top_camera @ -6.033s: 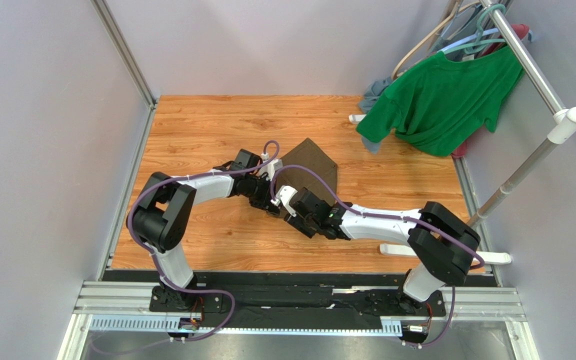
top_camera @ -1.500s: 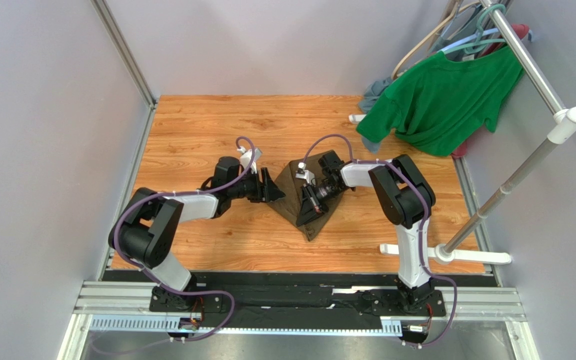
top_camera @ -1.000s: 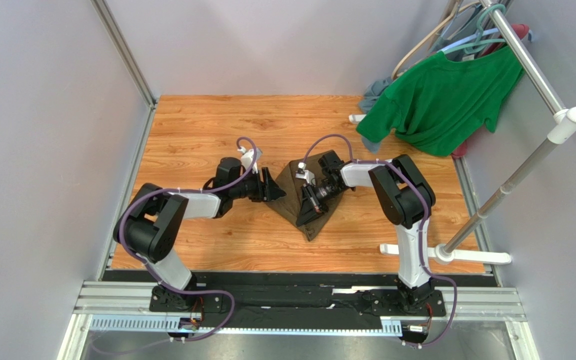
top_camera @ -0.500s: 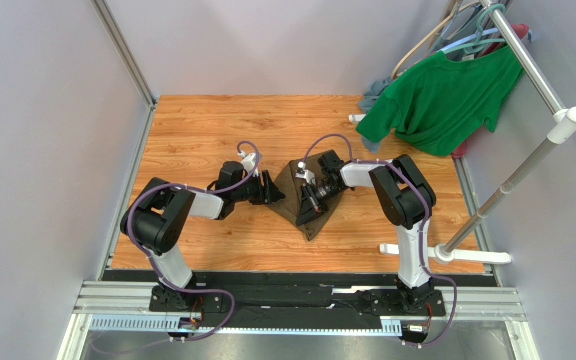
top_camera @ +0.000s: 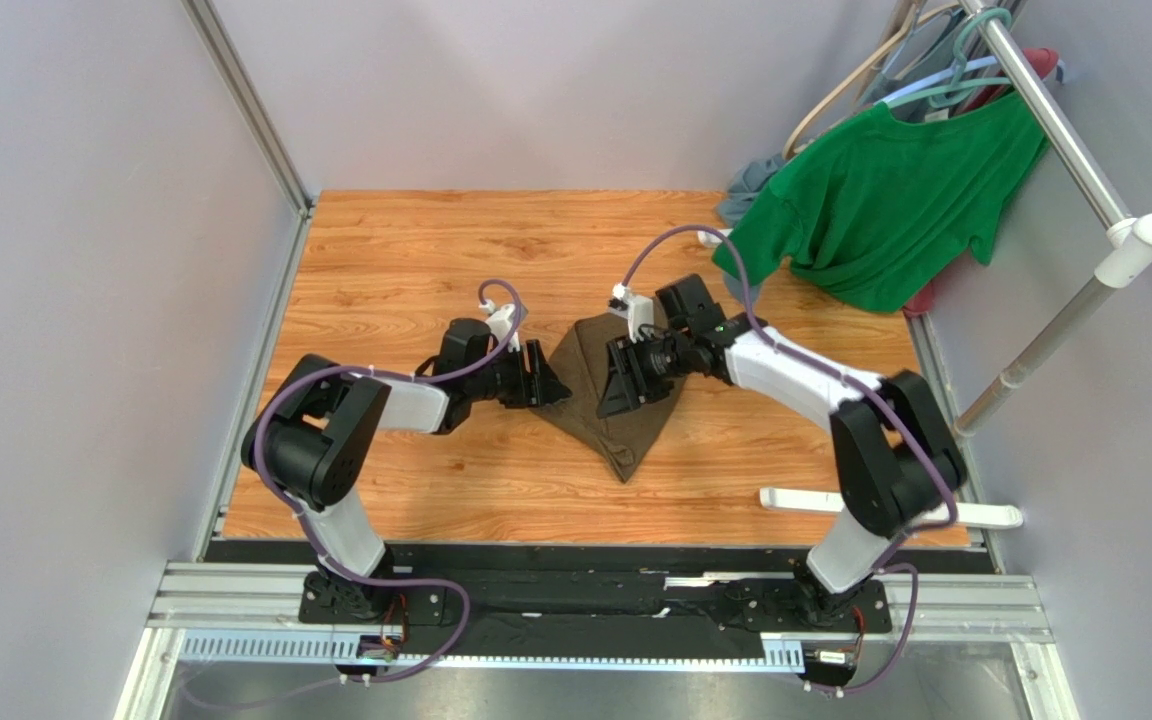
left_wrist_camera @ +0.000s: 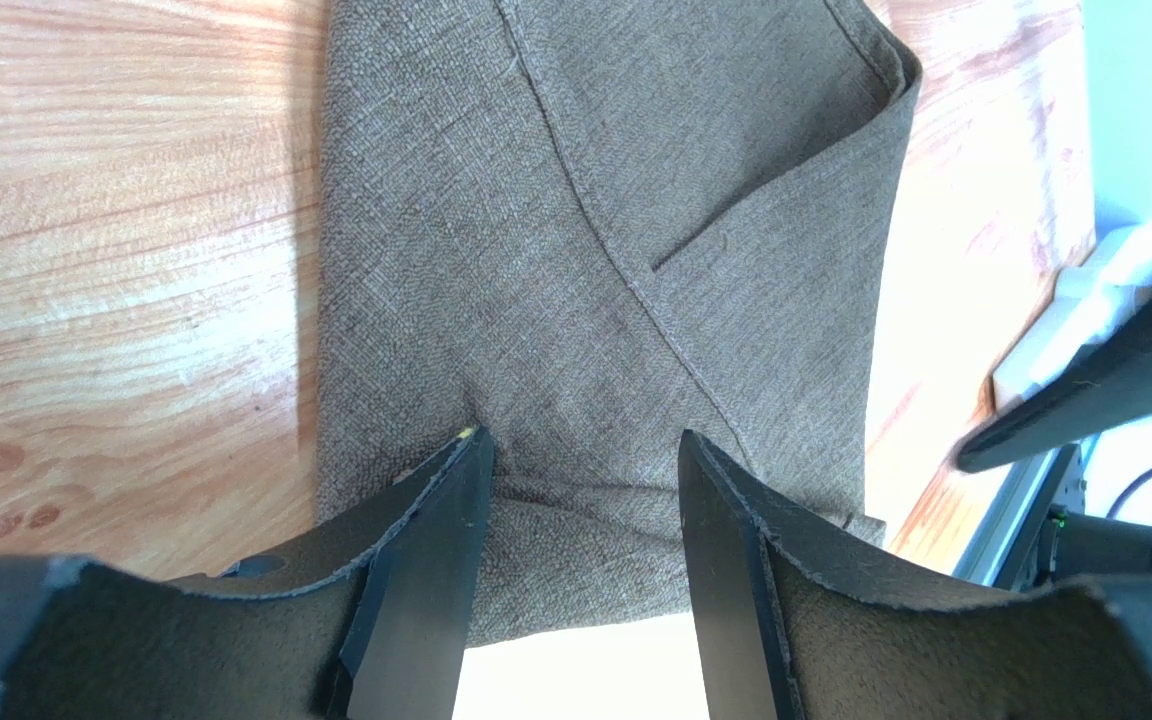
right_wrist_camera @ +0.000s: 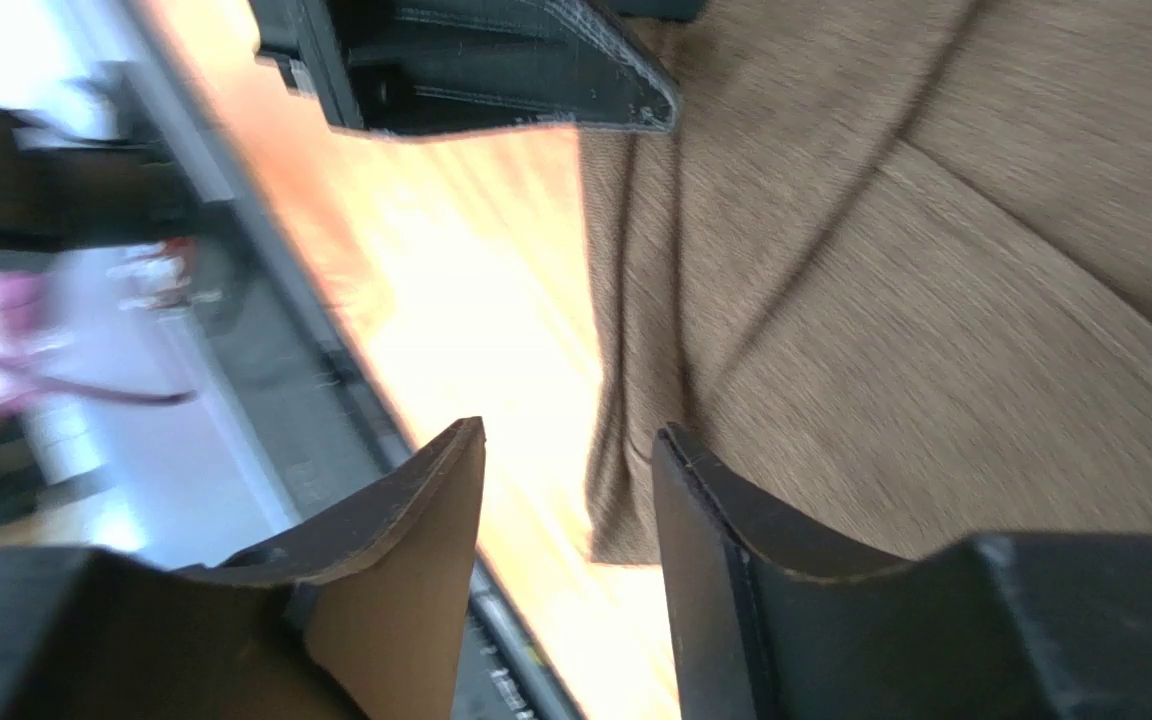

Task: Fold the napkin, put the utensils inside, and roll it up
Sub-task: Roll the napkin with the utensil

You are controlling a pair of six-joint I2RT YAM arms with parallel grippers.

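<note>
The napkin (top_camera: 615, 423) is a dark olive-brown cloth, folded into a narrow wedge on the wooden table, its point toward the near edge. My left gripper (top_camera: 548, 384) is at its left edge. In the left wrist view that gripper (left_wrist_camera: 579, 446) is open, its fingertips (left_wrist_camera: 465, 450) down on the napkin (left_wrist_camera: 612, 225) with flat cloth between them. My right gripper (top_camera: 620, 387) hovers over the napkin's upper middle. In the right wrist view it (right_wrist_camera: 567, 432) is open and empty above the napkin's (right_wrist_camera: 913, 300) edge. The utensils are out of view.
A bright green T-shirt (top_camera: 883, 195) hangs from a metal rack pole (top_camera: 1063, 135) at the back right, with a grey-blue garment (top_camera: 748, 188) behind it. The rack's white foot (top_camera: 898, 510) lies on the table near my right arm. Grey walls close in both sides.
My right gripper has gone from shut to open and lifted off the napkin, its arm swinging out to the right. The left gripper has opened at the napkin's left edge.
</note>
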